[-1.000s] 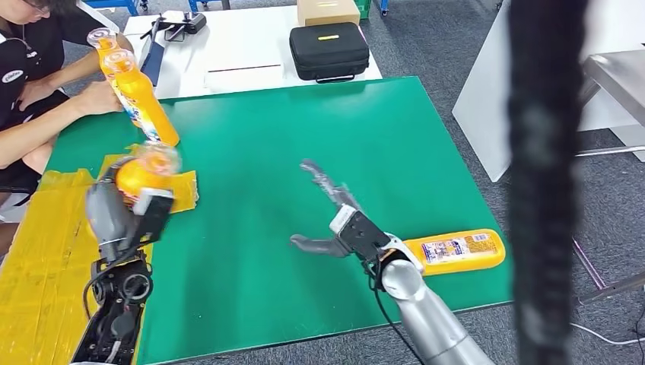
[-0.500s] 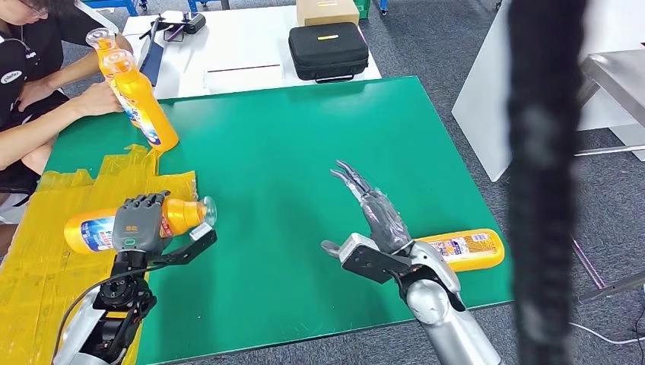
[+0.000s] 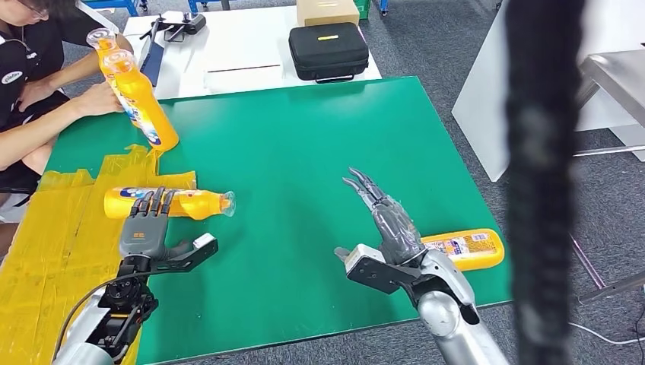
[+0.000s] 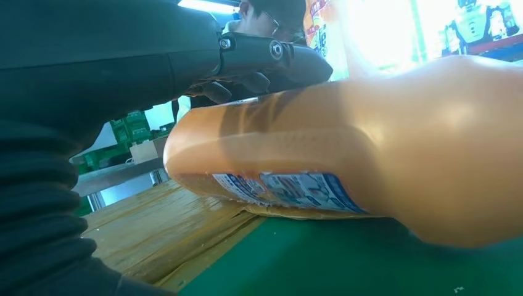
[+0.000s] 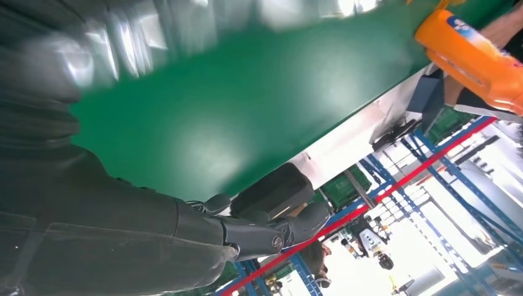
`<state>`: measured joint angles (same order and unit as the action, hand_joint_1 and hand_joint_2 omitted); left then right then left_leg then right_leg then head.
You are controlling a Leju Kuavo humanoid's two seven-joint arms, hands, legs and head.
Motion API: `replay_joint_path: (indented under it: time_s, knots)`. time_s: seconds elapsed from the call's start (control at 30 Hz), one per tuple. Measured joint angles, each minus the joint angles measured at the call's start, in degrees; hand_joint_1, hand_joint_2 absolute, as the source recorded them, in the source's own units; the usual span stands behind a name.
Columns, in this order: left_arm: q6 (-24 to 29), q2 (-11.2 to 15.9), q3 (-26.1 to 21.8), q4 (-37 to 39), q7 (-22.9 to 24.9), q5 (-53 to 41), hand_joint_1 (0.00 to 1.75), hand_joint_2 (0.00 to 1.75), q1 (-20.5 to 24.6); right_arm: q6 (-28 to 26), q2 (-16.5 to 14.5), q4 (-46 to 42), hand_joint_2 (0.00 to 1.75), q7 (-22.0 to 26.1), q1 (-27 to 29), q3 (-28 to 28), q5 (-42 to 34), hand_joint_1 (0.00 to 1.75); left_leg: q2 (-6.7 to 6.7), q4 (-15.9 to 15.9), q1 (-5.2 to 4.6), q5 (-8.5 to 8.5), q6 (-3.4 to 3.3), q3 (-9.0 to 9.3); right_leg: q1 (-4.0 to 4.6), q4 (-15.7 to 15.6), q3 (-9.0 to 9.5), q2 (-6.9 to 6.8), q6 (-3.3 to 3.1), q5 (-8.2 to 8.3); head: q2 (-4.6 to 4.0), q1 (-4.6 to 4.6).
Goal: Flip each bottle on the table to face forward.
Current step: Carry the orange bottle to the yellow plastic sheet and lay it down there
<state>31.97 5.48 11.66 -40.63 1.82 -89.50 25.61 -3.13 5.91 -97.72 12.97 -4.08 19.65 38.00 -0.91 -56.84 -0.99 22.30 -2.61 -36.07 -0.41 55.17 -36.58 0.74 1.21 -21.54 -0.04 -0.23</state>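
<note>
- Bottle on the tape [image 3: 163,202] lies on its side at left centre of the head view, body on the yellow tape patch [image 3: 46,236], clear cap reaching onto the green table [image 3: 289,144]
- Left hand [image 3: 148,228] has its fingers laid over the bottle's middle and its thumb stuck out to the side, apart from the bottle; whether it grips or merely rests, I cannot tell
- Right hand [image 3: 388,228] hovers open at lower centre, fingers straight and spread, holding nothing
- Second bottle [image 3: 460,250] lies flat at lower right, close to the table's near edge, just behind that hand
- Two upright bottles [image 3: 137,95] stand tilted at upper left beside a person's hand [image 3: 99,99]
- Risk: the round bottle could roll away under the fingers if the left hand lifts off unevenly
- Risk: a clumsy reach by the right hand could nudge the second bottle over the near edge
</note>
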Motion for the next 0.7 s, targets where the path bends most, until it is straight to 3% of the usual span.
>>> replay_joint_path:
  time_s: [0.3, 0.43, 0.57, 0.63, 0.7]
  knots:
    - [2.9, -2.1, -5.1, -1.6, -2.2, 4.2, 0.0, 0.0, -1.2, -1.8, 0.4, -0.1, 1.75, -2.7, 0.8, 0.0, 8.7, 0.0, -0.02, 0.0, 0.0, 0.0, 0.0, 0.0, 0.0, 0.0, 0.01, 0.0, 0.0, 0.0, 0.0, 0.0]
    - [4.0, -4.2, -8.5, -5.0, -9.9, 15.9, 0.0, 0.0, -2.2, -2.1, 1.3, -0.4, 1.75, -4.8, 1.7, 0.0, 16.5, 0.0, -0.06, 0.0, -0.01, 0.0, 0.0, -0.01, -0.01, 0.0, 0.02, -0.01, 0.0, 0.0, 0.0, 0.01]
    - [-2.0, -6.5, -11.7, -13.1, -22.7, 38.5, 0.0, 1.75, -4.7, 0.4, 4.0, -1.0, 1.75, -6.9, 3.1, 0.1, 24.2, 0.0, -0.07, 0.0, -0.03, 0.02, -0.03, -0.01, -0.03, 0.0, 0.02, -0.02, 0.0, 0.0, 0.0, 0.0]
    - [-7.2, -7.5, -12.3, -18.0, -27.6, 48.3, 0.0, 1.75, -6.2, 2.2, 6.0, -1.0, 1.75, -7.7, 3.9, -0.2, 26.3, 0.0, -0.15, 0.0, -0.04, 0.03, -0.04, -0.04, -0.03, 0.0, 0.02, -0.05, 0.03, -0.02, 0.0, 0.01]
    - [-10.0, -8.1, -12.5, -22.0, -29.4, 52.2, 0.0, 1.75, -7.3, 3.0, 7.9, -1.0, 1.75, -8.0, 4.6, -0.6, 27.1, 0.0, -0.22, 0.0, -0.04, 0.04, -0.05, -0.07, -0.04, 0.0, 0.02, -0.07, 0.06, -0.04, 0.0, 0.01]
